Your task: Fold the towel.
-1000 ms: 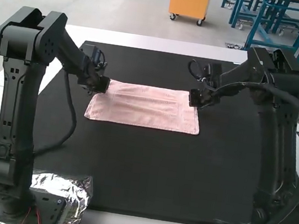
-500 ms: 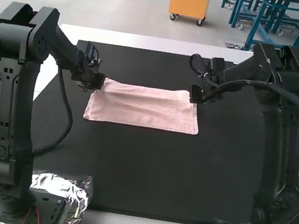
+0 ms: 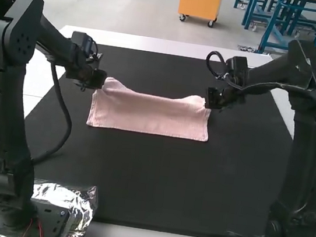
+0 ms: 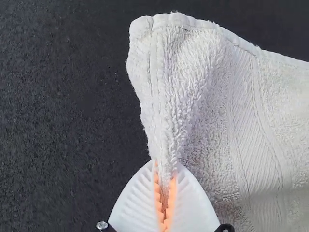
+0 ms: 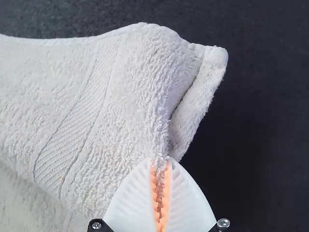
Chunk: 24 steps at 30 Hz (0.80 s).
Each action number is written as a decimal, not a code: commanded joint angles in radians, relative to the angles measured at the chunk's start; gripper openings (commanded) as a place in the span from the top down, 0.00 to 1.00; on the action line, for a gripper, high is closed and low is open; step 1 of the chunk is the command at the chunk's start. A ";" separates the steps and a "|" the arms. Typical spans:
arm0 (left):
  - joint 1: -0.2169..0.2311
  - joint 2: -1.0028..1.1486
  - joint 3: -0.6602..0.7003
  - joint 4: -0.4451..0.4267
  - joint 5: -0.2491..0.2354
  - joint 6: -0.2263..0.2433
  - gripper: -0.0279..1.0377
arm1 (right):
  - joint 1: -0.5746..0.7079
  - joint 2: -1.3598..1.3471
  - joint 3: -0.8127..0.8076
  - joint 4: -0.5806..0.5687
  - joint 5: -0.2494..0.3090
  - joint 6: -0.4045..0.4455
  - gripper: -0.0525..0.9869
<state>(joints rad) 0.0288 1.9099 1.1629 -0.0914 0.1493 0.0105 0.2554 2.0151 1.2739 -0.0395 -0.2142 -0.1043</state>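
Observation:
The pink towel (image 3: pixel 149 114) lies as a wide strip near the middle of the mat, its two far corners raised and its far edge sagging between them. At its far left corner is my left gripper (image 3: pixel 99 82); at the far right corner is my right gripper (image 3: pixel 209 98). The left wrist view has the left gripper (image 4: pixel 165 193) shut on a pinched fold of the towel (image 4: pixel 203 96). Likewise, in the right wrist view, the right gripper (image 5: pixel 160 193) is shut on a bunched edge of the towel (image 5: pixel 120 96), with a hemmed corner sticking out past the fingertips.
A black mat (image 3: pixel 155 177) covers most of the white table (image 3: pixel 156 45). Crumpled foil (image 3: pixel 84 205) lies around the left arm's base at the near left. Both arms stand at the near side, one by each side of the mat.
Both arms have shifted slightly, the left gripper left and a little farther up in view, the right gripper slightly right. The towel's far corners have risen with them; its near edge has barely moved.

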 commanded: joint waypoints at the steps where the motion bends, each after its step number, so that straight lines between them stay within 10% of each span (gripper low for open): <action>1: 0.026 -0.068 -0.042 0.004 -0.025 0.014 0.96 | -0.038 -0.084 -0.036 -0.002 0.009 0.008 0.97; 11: 0.025 -0.229 -0.203 -0.027 -0.007 0.005 0.96 | -0.045 -0.205 -0.196 0.001 -0.011 0.008 0.97; 24: 0.023 -0.304 -0.477 0.144 -0.017 -0.044 0.96 | -0.035 -0.248 -0.395 0.112 -0.021 0.023 0.97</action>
<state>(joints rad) 0.0288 1.6363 0.7101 0.0257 0.1833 -0.0166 0.2455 1.8050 0.9096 0.0475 -0.2745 -0.0971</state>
